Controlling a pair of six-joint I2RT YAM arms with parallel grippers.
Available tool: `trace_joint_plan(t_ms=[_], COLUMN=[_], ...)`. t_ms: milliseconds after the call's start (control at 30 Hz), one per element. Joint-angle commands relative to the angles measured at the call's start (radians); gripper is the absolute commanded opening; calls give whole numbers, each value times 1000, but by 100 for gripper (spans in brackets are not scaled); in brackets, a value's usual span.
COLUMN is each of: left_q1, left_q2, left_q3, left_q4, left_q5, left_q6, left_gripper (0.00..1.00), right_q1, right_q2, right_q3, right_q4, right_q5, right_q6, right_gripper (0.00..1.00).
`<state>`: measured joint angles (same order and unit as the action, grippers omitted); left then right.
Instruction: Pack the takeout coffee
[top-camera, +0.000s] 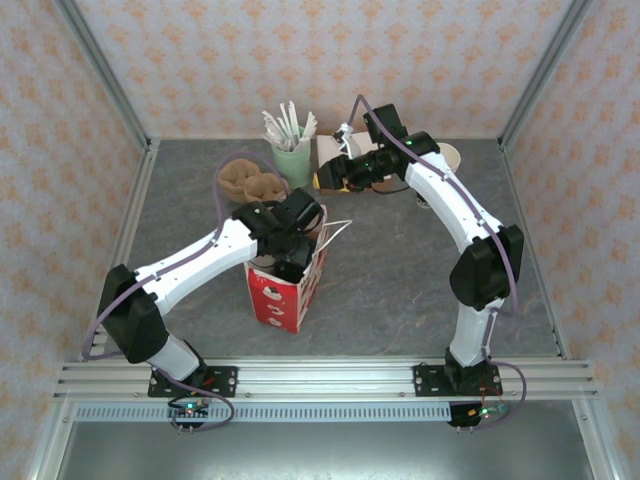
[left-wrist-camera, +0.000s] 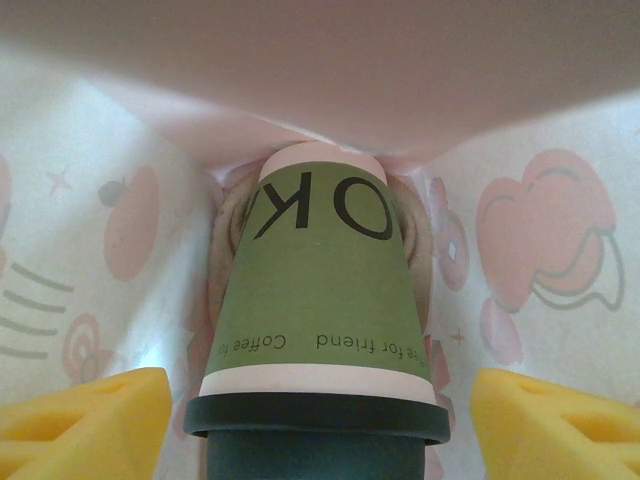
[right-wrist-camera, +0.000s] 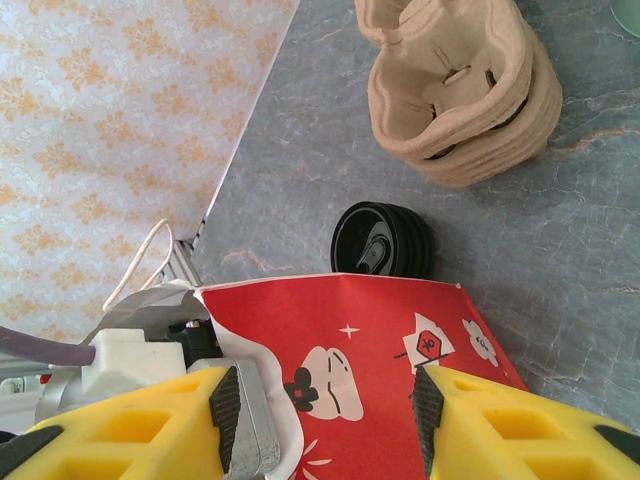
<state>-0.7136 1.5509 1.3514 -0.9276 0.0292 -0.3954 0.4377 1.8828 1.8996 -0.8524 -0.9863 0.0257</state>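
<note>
The takeout coffee (left-wrist-camera: 315, 290), olive-green with a black lid, stands deep inside the red-and-white bag (top-camera: 282, 297), its base in a beige carrier. My left gripper (left-wrist-camera: 320, 405) reaches down into the bag's mouth (top-camera: 292, 252) and is open. Its yellow fingers (left-wrist-camera: 90, 420) flank the lid with a gap on each side. My right gripper (top-camera: 330, 180) hovers open behind the bag near the back of the table. In the right wrist view the bag's red side (right-wrist-camera: 400, 370) shows below and between its fingers (right-wrist-camera: 322, 405), untouched.
A stack of black lids (right-wrist-camera: 383, 240) lies just beyond the bag. A stack of beige cup carriers (top-camera: 250, 182) (right-wrist-camera: 460, 95) and a green holder of stirrers (top-camera: 292, 155) stand at the back. Cream cups (top-camera: 447, 156) sit behind the right arm.
</note>
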Motion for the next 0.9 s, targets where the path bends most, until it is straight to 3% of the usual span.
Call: trace_joint_plan(t_ms=[0, 867], left_q1=[5, 3], left_q2=[-25, -121], left_q3=[-14, -24], left_q4=[-61, -99], left_q5=[-6, 45], left_q6=[-14, -28], left_gripper=[79, 74], right_q1=[1, 40], right_q2=[-37, -13], right_q3=[-1, 37], right_q4=[29, 28], right_q5=[9, -15], right_q6=[3, -17], right_gripper=[52, 52])
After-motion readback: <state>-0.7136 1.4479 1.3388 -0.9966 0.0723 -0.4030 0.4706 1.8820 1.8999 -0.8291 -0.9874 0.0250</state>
